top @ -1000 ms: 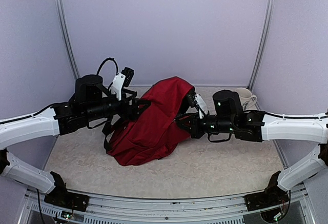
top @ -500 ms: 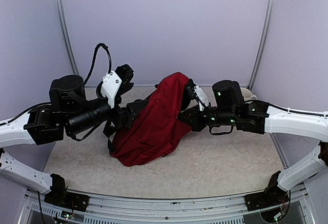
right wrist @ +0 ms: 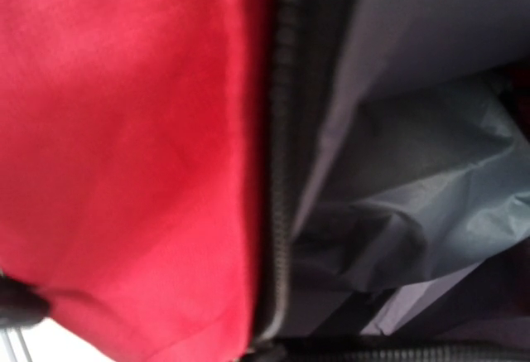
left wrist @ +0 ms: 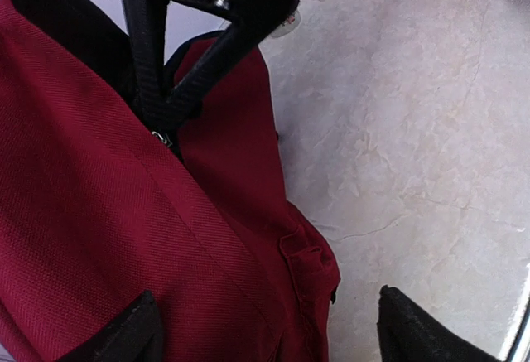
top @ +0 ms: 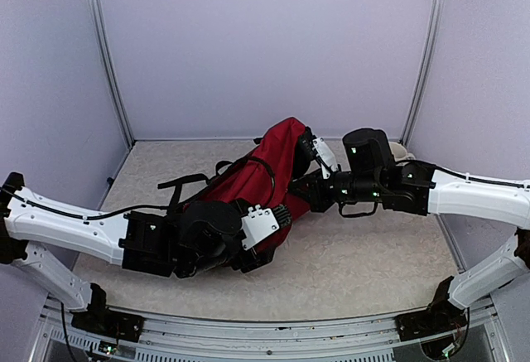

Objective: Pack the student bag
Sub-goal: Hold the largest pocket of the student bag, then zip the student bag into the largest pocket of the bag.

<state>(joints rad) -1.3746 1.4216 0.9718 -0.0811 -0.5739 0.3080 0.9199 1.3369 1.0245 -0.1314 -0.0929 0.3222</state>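
The student bag, dark red with black straps, lies in the middle of the table, its top pulled up into a peak. My right gripper is shut on that raised edge. The right wrist view shows only red fabric, the black zip and grey lining. My left gripper sits low at the bag's near side and is open. In the left wrist view its fingertips straddle the bag's lower corner without touching it, with the left gripper open and empty.
A pale object stands at the back right, mostly hidden behind the right arm. Lilac walls and metal posts close in the table. Bare stone-pattern tabletop stretches in front of the bag, up to the front rail.
My left arm has swung from behind the bag's left side down to its near side, and its jaws have widened a little. The right gripper kept its hold and lifted the bag's top slightly.
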